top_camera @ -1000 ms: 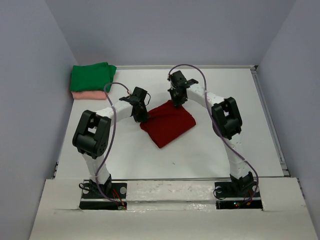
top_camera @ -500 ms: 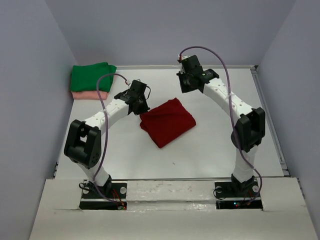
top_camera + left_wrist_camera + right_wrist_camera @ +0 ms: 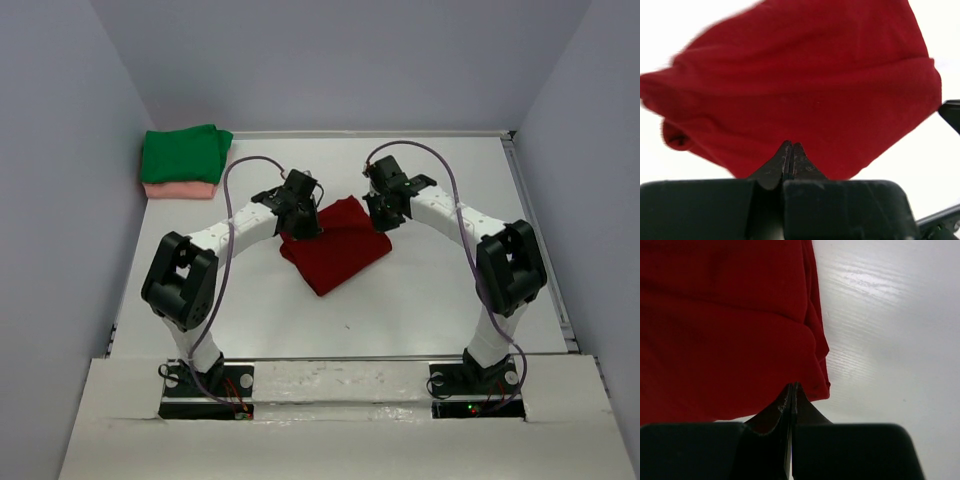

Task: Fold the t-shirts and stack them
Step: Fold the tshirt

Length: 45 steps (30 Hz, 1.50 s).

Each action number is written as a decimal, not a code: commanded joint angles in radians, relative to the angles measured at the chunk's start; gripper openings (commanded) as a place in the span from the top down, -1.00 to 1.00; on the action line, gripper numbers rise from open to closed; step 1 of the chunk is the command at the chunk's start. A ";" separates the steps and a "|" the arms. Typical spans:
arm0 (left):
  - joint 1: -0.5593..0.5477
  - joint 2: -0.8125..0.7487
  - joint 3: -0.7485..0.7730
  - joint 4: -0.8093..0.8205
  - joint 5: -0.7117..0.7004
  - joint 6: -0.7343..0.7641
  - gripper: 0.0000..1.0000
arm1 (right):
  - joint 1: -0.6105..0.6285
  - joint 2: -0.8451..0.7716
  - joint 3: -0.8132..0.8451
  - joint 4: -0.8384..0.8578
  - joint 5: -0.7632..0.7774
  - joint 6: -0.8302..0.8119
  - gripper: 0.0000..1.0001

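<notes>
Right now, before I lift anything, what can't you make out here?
- Whether the shut left fingers or right fingers touch the red shirt: too small in the top view, no depth in the wrist views.
- Red shirt's full outline: cut by the frame edge, right wrist view.
- Pink shirt: top view, the green shirt covers all but an edge.

No writing, label, brand, number or sign can be read in any of the three views. Nothing legible is made out on the red t-shirt (image 3: 335,245), and none is seen on the white tabletop (image 3: 450,300).
</notes>
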 commanded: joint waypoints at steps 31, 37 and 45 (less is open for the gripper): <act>-0.153 0.053 -0.141 0.188 0.195 -0.091 1.00 | 0.048 -0.020 0.009 0.036 0.015 0.078 1.00; -0.165 0.059 -0.232 0.226 0.194 -0.115 1.00 | 0.048 -0.086 0.148 -0.052 0.049 0.064 1.00; -0.167 -0.005 -0.235 0.191 0.150 -0.116 1.00 | 0.048 -0.098 0.180 -0.061 -0.026 0.058 1.00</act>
